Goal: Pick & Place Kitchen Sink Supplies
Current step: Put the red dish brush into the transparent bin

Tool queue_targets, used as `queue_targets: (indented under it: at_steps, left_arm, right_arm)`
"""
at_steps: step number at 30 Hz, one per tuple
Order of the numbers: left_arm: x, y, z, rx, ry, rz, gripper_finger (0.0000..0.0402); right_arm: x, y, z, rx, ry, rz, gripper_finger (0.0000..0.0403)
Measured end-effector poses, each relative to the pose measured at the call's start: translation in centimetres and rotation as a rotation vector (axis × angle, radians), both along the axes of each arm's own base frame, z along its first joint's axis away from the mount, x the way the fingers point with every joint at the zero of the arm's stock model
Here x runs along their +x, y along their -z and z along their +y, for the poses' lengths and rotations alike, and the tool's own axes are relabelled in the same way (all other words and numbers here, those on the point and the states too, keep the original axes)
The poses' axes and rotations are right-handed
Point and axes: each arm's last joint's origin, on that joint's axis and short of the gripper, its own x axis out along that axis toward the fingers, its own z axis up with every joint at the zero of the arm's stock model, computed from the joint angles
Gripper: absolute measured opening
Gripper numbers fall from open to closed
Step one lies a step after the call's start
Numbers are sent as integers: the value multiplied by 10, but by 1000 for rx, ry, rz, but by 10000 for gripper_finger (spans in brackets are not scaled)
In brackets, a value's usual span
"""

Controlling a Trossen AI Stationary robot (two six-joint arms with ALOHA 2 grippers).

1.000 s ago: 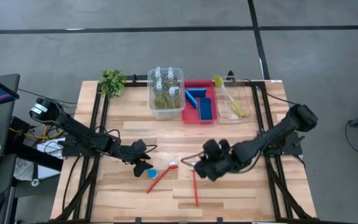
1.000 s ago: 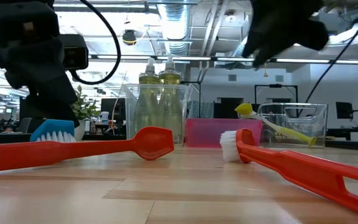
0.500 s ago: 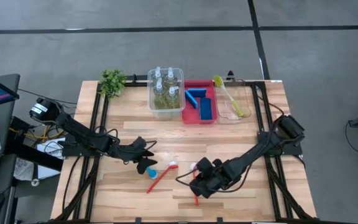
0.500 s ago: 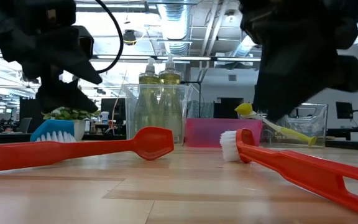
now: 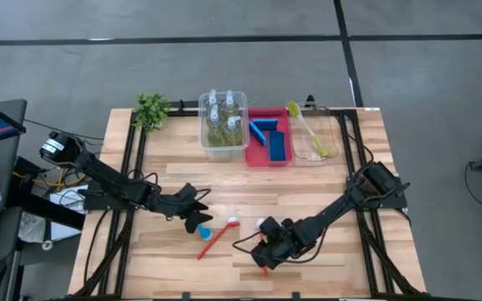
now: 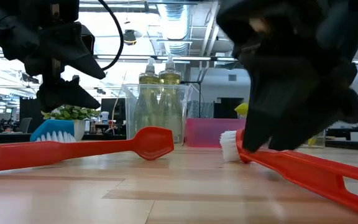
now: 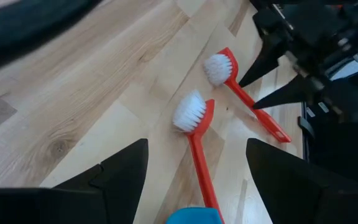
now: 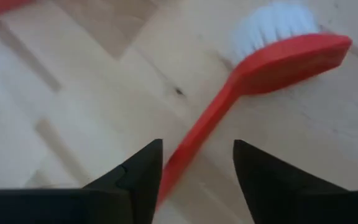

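Two red long-handled brushes with white bristles lie flat on the table. My right gripper (image 5: 266, 253) is low over the right-hand red brush (image 5: 263, 227). In the right wrist view my right gripper (image 8: 196, 149) is open, and the brush's handle (image 8: 194, 140) runs between its fingers. I see no touch. My left gripper (image 5: 192, 213) is open and hovers beside a blue brush head (image 5: 204, 233) with white bristles (image 6: 58, 129). The other red brush (image 5: 216, 238) lies next to the blue head. The blue handle is hidden.
At the far edge stand a clear bin of bottles (image 5: 223, 125), a red bin with blue sponges (image 5: 268, 138) and a clear bin holding a yellow-green brush (image 5: 315, 134). A small plant (image 5: 151, 109) is at the far left. Bare wood lies between the bins and the brushes.
My right gripper has moved toward the near edge and to the left, dropping from above the table's middle down over the right-hand red brush's handle. Both red brushes and the blue head have stayed in place.
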Motion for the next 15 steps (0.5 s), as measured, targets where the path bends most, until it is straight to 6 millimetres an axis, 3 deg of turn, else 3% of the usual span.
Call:
queue_targets:
  at_steps: [4,8,15]
  left_arm:
    - [0,0,-1,-1,3,-1,273]
    - [-1,0,-1,2,9,-1,273]
    - [-5,-1,-11,-7,49,-7,273]
  right_arm:
    - [6,12,-3,10,49,28,213]
    - [9,13,-9,55,136,34,211]
    - [11,12,-17,81,223,35,130]
